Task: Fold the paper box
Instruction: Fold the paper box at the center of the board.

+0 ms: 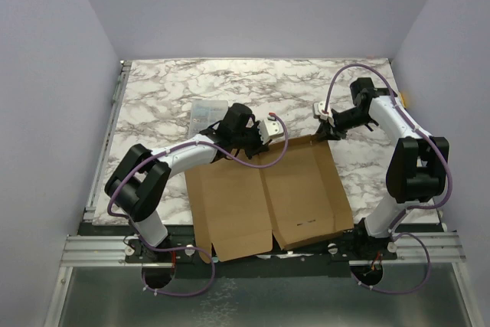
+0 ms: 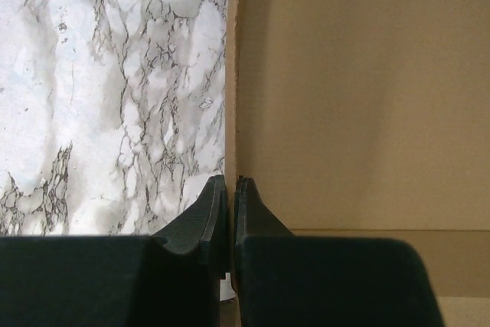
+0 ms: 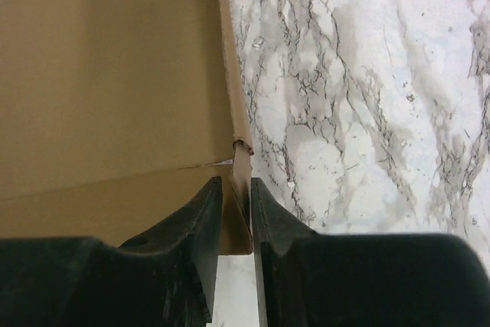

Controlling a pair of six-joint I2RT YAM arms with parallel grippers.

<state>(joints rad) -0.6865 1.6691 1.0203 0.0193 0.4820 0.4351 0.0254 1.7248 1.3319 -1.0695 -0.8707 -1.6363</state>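
Marble-veined table (image 1: pixel 168 89) | lilac walls (image 1: pixel 46 74) | paper box (image 1: pixel 260 197) mostly unfolded, apparently

We list a left arm (image 1: pixel 180 155) and a right arm (image 1: pixel 398 124), each built of white shell links set between bulky black joint housings, with a mauve cable (image 1: pixel 184 293) trailing in loose loops from wrist to base. We record on the left claw (image 2: pixel 231 189) and the right claw (image 3: pixel 237 189) paired matte black fingers, broad at the root and curving to narrow tips, and a white wrist block (image 1: pixel 269 129) behind the fingers.
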